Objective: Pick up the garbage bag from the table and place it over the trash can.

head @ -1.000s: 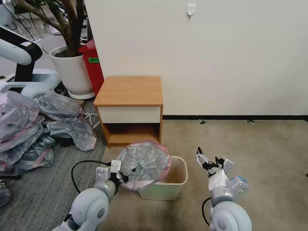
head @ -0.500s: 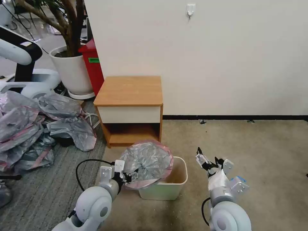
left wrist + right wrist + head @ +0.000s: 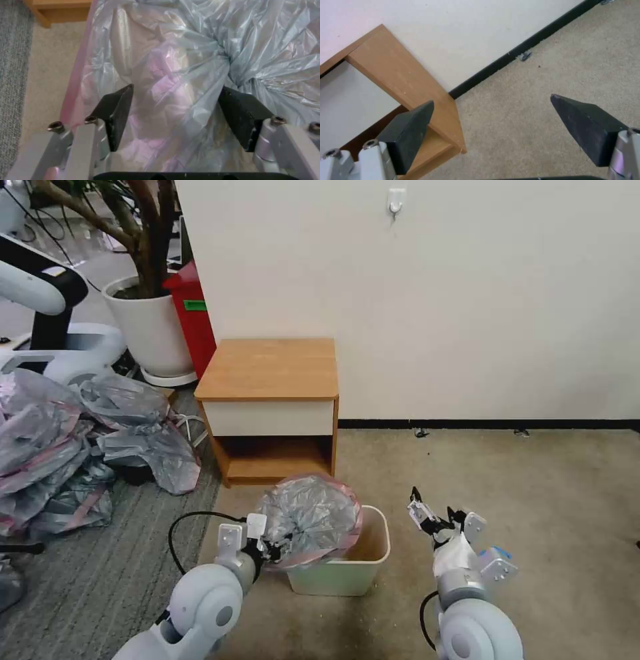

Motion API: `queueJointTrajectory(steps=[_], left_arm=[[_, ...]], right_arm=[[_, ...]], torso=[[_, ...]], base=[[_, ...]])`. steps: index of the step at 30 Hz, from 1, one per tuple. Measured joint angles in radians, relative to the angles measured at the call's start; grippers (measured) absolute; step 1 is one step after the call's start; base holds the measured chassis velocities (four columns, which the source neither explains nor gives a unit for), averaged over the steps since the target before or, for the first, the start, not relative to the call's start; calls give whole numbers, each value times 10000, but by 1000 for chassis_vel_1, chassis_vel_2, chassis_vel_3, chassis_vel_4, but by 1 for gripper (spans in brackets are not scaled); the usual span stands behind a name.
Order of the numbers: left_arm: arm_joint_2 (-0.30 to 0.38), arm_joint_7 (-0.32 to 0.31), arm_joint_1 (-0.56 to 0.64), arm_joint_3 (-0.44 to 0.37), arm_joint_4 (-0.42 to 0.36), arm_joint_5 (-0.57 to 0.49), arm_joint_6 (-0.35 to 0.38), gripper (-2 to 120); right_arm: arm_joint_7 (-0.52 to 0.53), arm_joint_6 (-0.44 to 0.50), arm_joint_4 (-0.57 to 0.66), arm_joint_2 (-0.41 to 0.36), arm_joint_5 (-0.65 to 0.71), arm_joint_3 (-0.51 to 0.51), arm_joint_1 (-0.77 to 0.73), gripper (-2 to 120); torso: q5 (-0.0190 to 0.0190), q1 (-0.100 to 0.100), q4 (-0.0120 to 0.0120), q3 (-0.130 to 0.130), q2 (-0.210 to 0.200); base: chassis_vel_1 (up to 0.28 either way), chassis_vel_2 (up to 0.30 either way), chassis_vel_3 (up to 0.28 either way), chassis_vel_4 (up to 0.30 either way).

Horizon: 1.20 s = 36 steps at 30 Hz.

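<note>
Room: plain white wall (image 3: pixel 467 300) with a white hook (image 3: pixel 396 200) and black baseboard (image 3: pixel 487 424). Floor: beige carpet (image 3: pixel 553 493), grey striped carpet (image 3: pixel 87 573) at left. Potted tree in white pot (image 3: pixel 150 330); red bin (image 3: pixel 193 317) behind it; heap of grey-pink bags (image 3: pixel 73 447).

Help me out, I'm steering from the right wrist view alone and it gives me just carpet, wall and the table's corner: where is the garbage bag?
Observer: The garbage bag sits puffed up over the left part of the trash can, which stands on the floor in front of the table. The can's right part is uncovered.
Operator: Is the left arm on it?
Observer: The left gripper is at the bag's left edge, fingers spread apart with film across the gap.
Operator: And my right one, near the can?
Observer: The right gripper hangs open to the can's right, apart from it.
</note>
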Motion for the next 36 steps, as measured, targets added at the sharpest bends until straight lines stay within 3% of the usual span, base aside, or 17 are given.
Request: queueJointTrajectory(steps=[3, 7, 18, 25, 36], left_arm=[[146, -261, -129, 137, 68, -484, 0, 54], [189, -552, -254, 225, 118, -932, 1, 51], [227, -772, -403, 352, 284, -1310, -12, 50], [191, -1234, -652, 519, 387, -1970, -2, 50], [349, -1330, -759, 647, 373, -2153, 0, 51]], right_arm=[[1, 2, -41, 0, 4, 9, 19, 91], [1, 2, -130, 5, 5, 1, 66, 91], [2, 3, -290, 36, 9, -22, 172, 89], [2, 18, -354, 51, 10, -9, 182, 89], [2, 35, -357, 60, 12, 16, 147, 89]], torso=[[0, 0, 0, -1, 0], [0, 0, 0, 0, 0], [1, 0, 1, -2, 0], [0, 0, 0, -1, 0], [1, 0, 0, -1, 0]], base=[[0, 0, 0, 0], [0, 0, 0, 0], [0, 0, 0, 0], [0, 0, 0, 0], [0, 0, 0, 0]])
